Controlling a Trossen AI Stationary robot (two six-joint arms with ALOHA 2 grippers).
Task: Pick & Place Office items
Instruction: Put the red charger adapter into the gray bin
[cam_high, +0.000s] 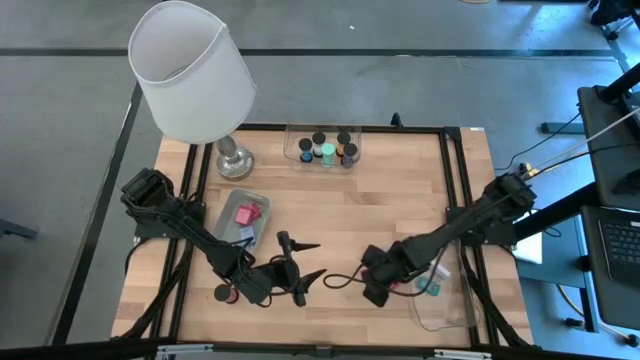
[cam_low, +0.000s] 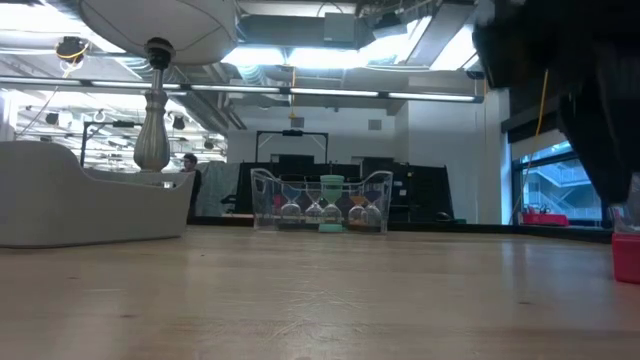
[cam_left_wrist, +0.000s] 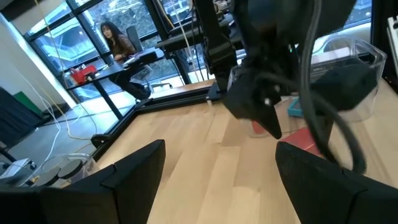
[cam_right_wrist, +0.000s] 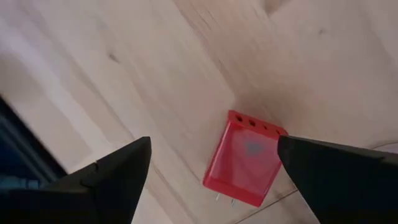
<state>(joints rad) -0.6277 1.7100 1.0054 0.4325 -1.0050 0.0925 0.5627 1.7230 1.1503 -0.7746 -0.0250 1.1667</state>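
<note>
Table (cam_high: 330, 210) carries a clear tray (cam_high: 445, 305) at its front right corner, beside which the right gripper (cam_right_wrist: 208, 168), fingers wide and empty, straddles a red block (cam_right_wrist: 244, 158) lying flat, likely lined up for pickup; left gripper (cam_high: 312, 262) open, idle, front centre.

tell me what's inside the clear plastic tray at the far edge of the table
The clear plastic tray holds several small hourglass sand timers, one of them teal. An exact count is uncertain, since they crowd together and cover one another.
</note>
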